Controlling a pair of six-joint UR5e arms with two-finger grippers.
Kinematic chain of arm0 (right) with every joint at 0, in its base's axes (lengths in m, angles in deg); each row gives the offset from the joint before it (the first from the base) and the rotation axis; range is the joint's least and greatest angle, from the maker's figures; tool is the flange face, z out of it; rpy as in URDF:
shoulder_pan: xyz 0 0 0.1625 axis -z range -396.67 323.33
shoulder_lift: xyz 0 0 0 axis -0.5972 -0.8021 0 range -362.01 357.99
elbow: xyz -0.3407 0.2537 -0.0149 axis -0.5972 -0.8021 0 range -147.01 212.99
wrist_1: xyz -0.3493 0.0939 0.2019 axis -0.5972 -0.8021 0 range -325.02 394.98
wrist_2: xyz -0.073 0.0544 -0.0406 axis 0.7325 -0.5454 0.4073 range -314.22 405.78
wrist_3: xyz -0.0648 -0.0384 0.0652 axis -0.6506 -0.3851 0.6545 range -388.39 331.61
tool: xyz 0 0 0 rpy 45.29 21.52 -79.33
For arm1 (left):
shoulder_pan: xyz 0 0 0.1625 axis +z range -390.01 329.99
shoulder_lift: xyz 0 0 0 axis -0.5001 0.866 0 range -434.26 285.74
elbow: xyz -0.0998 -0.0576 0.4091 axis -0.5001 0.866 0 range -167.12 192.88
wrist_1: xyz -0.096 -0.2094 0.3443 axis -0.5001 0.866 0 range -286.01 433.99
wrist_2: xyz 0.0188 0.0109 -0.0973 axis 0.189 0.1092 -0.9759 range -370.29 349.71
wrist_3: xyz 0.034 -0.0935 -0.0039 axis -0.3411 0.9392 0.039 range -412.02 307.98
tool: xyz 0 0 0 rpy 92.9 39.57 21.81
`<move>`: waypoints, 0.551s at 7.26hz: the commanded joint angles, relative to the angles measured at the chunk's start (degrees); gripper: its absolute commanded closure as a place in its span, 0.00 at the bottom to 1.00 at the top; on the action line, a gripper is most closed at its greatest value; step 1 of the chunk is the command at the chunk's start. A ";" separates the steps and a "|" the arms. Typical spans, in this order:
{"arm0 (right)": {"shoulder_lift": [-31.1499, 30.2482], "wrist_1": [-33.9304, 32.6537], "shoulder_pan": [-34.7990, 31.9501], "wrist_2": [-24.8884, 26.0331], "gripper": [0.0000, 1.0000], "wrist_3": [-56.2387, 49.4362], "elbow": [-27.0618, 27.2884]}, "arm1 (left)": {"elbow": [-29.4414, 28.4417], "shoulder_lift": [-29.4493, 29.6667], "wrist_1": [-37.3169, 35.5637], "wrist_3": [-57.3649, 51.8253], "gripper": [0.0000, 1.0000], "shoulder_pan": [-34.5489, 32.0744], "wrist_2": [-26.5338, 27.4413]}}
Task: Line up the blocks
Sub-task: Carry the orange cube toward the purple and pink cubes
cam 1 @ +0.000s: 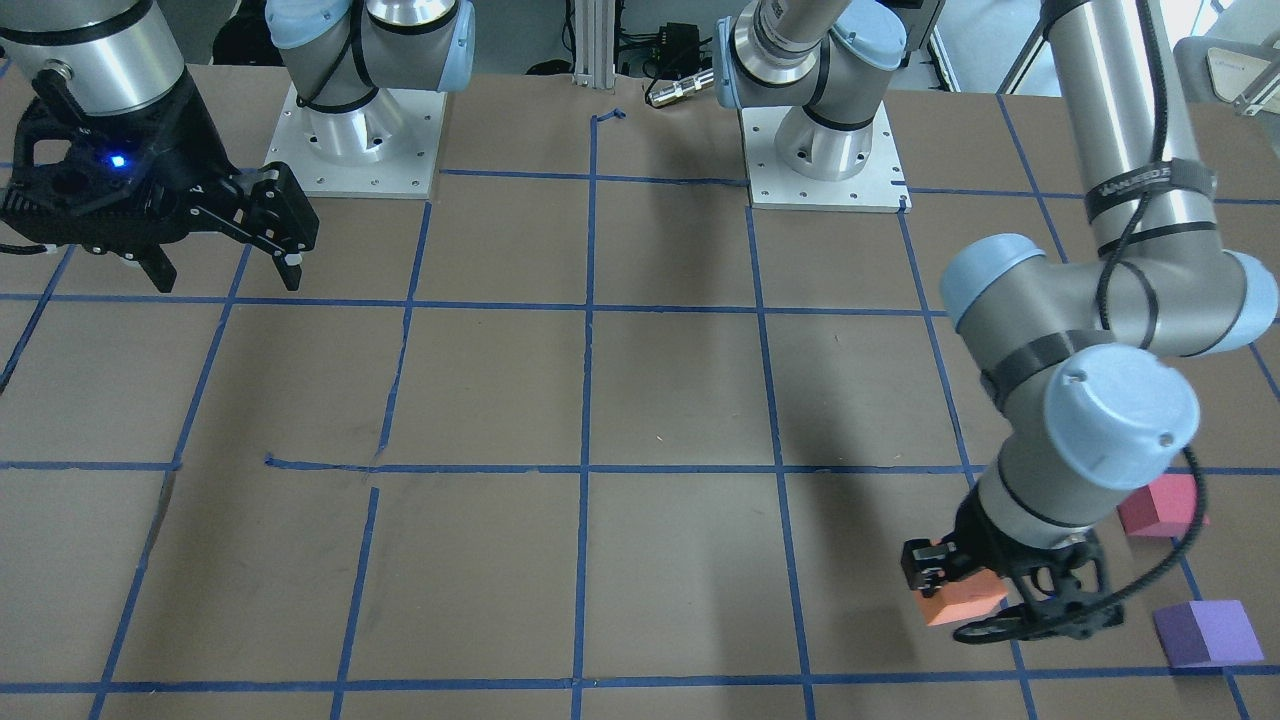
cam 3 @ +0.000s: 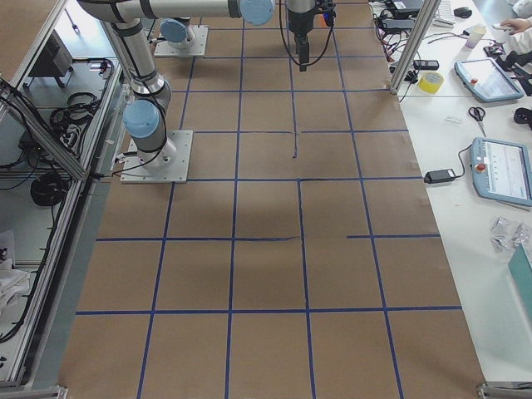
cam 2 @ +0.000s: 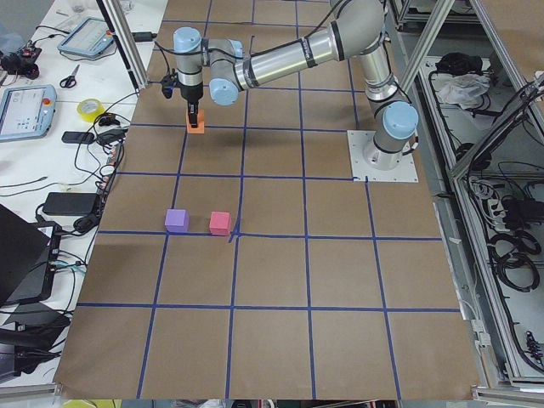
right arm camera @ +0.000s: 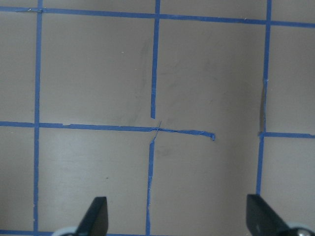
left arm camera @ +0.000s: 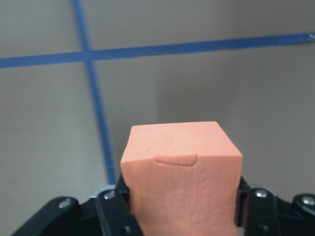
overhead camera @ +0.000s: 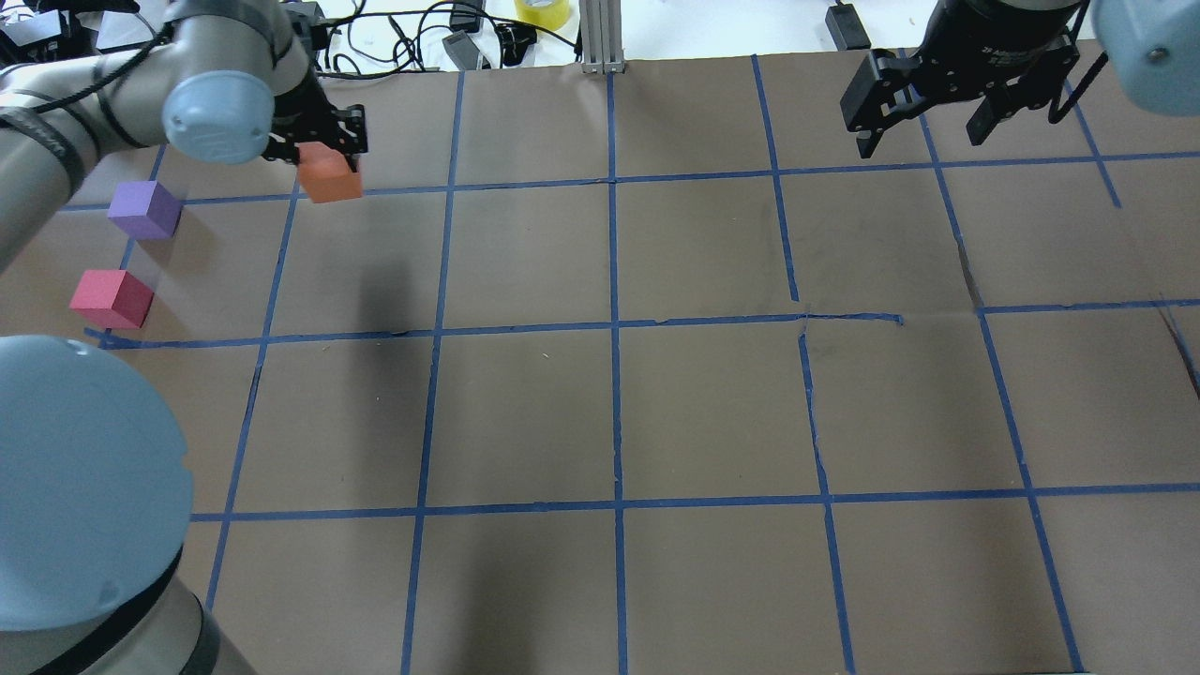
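Note:
My left gripper (overhead camera: 328, 161) is shut on the orange block (overhead camera: 329, 175), which sits between the two fingers in the left wrist view (left arm camera: 182, 167). The block is at the far left of the table, also seen from the front (cam 1: 962, 598). The purple block (overhead camera: 145, 209) and the pinkish-red block (overhead camera: 111, 298) lie on the table nearer the robot and further left, side by side with a gap; both show in the front view, purple (cam 1: 1205, 632) and pinkish-red (cam 1: 1160, 505). My right gripper (overhead camera: 923, 131) is open and empty, high over the far right.
The table (overhead camera: 619, 412) is covered in brown paper with a grid of blue tape lines. The left arm's elbow (overhead camera: 84, 487) fills the near left corner of the overhead view. Cables and a tape roll (overhead camera: 542, 11) lie beyond the far edge.

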 commanded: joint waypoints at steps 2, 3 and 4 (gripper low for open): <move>-4.90 -0.12 -0.06 -5.17 0.00 2.04 6.61 | -2.33 2.42 -0.41 -16.95 1.00 14.46 1.59; -5.53 -0.12 -0.06 -5.00 0.00 2.04 7.07 | -2.77 3.04 -0.50 -19.86 1.00 16.59 0.63; -5.88 -0.03 -0.06 -4.04 0.00 2.73 7.07 | -3.47 4.52 -0.50 -22.94 1.00 20.44 -0.60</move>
